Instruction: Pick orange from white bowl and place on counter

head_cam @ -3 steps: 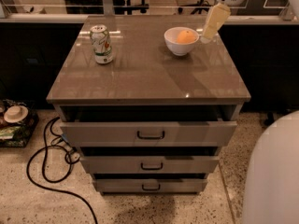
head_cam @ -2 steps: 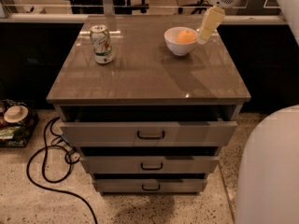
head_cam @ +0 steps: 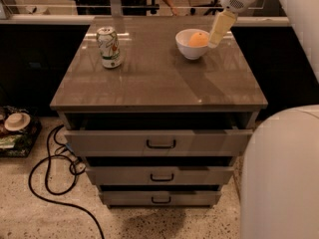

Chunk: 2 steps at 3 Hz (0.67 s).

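1. Glossy grey-brown counter point(head_cam: 159, 81) on top of a cabinet with three drawers, with a black cable point(head_cam: 49, 169) looped on the speckled floor to the left.
2. The white bowl point(head_cam: 186, 52) sits near the counter's back right, and the orange point(head_cam: 198, 39) is inside it.
3. A soda can point(head_cam: 109, 47) stands upright at the back left, well apart from the bowl.
4. The gripper point(head_cam: 217, 38) hangs tilted just beside the bowl's right rim, close to the orange. Honestly can't tell how open it is, but it isn't gripping anything.
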{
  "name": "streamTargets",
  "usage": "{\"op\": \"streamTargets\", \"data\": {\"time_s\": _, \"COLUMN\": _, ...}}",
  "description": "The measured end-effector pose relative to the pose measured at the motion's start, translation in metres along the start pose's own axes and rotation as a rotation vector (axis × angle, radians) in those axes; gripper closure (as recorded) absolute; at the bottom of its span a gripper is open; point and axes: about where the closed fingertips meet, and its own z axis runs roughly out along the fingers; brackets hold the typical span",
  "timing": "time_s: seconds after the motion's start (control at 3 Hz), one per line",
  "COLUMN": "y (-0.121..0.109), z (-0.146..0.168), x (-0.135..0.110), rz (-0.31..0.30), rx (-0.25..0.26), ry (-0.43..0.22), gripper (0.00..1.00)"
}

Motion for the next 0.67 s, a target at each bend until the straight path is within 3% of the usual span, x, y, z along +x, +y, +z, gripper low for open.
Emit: {"op": "streamTargets", "data": {"time_s": 0.67, "y": -0.0148, "z": 0.0141, "x": -0.0091, "rz": -0.042, "rx": 0.001, "ry": -0.034, "gripper": 0.00}}
